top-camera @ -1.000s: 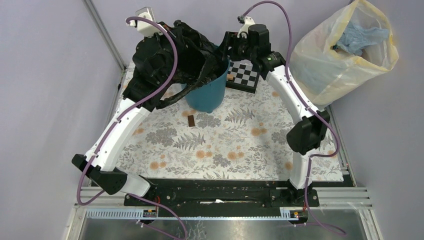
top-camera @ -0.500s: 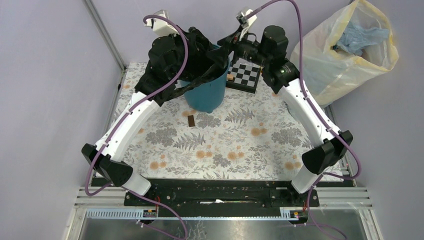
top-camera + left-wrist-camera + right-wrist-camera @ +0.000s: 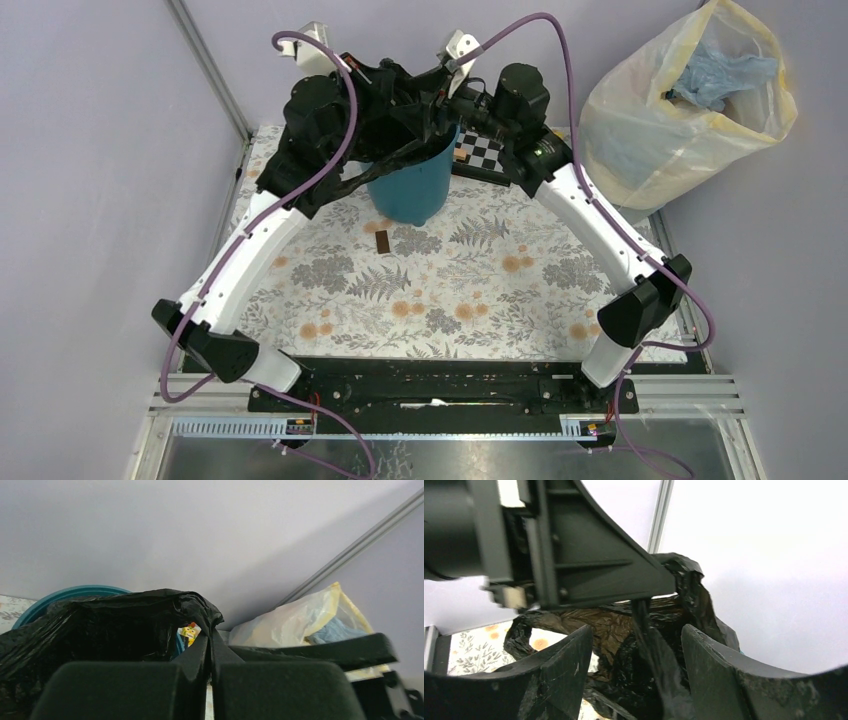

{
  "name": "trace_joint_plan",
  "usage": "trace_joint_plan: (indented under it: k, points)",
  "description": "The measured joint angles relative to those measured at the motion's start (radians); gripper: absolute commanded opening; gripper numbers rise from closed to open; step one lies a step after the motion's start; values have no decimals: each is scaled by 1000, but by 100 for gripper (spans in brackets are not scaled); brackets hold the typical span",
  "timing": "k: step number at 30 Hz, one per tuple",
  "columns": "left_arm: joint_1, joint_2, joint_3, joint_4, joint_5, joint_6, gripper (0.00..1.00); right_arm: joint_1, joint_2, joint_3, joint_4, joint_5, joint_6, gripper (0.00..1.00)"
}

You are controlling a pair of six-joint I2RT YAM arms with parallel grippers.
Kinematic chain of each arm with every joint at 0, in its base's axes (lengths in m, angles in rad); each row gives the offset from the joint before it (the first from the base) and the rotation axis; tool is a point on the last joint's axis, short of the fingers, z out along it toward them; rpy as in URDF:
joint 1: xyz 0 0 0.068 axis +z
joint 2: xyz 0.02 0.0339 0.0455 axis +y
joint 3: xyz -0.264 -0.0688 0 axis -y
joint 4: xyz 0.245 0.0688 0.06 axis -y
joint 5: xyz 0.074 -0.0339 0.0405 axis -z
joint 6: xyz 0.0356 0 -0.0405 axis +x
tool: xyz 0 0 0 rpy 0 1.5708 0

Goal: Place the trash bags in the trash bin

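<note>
Top external view is showing you the trash bag (image 3: pixel 385 115) bunching over the mouth of the trash bin (image 3: pixel 415 195). A loose tail is hanging down outside the bin wall on the left arm's side, toward the flowered table (image 3: pixel 480 290). Both arms are meeting above the rim, and the translucent sack (image 3: pixel 690 100) is standing well apart to the right.

Left wrist view is giving you the clearer read. The left gripper (image 3: pixel 211 652) is pinching a fold of black film between fingers pressed together, with the teal rim showing just behind the bag. In the right wrist view the right gripper (image 3: pixel 636 635) is spread wide. Its fingers are standing either side of a hanging strand of film and are closing on it.

You are probably handling something very light, limp and slick. It is likely going to sag, trail and spring back rather than hold a shape, and a single thin layer may slide out of a pinch. Aim for a gathered, several-layer fold, such as the strand between the right fingers or the tail outside the bin, not a flat sheet. Be expecting air trapped inside to be pushing the bag back up out of the bin.
</note>
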Motion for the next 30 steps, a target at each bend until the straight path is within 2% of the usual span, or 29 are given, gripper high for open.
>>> trace_joint_plan:
  k: [4,8,9,12,14,15,18,20,22,23,27,30]
  points:
    - [0,-40,-13,3,32,-31,0,3,11,-6,35,9,-27,64]
    - [0,-59,-26,19,67,-57,0,12,15,-17,53,8,-43,53]
    - [0,-59,-27,22,73,-60,0,14,15,-19,55,8,-45,53]
    - [0,-55,-36,20,89,-67,0,21,15,-25,74,6,-45,64]
    - [0,-51,-37,18,91,-67,0,23,15,-34,90,5,-43,66]
    - [0,-48,-37,19,91,-67,0,24,15,-42,99,6,-43,60]
    - [0,-37,-37,18,92,-68,0,26,15,-64,111,9,-48,24]
    - [1,-29,-37,16,97,-68,1,27,15,-72,111,16,-47,9]
    - [1,-26,-37,13,104,-68,14,28,15,-73,111,35,-40,0]
    - [1,-25,-37,13,108,-64,26,28,15,-73,113,43,-38,0]
    - [4,-25,-28,-10,114,-25,64,28,15,-73,114,95,-24,0]
    - [12,-25,5,-71,114,5,80,28,16,-73,106,154,-1,0]
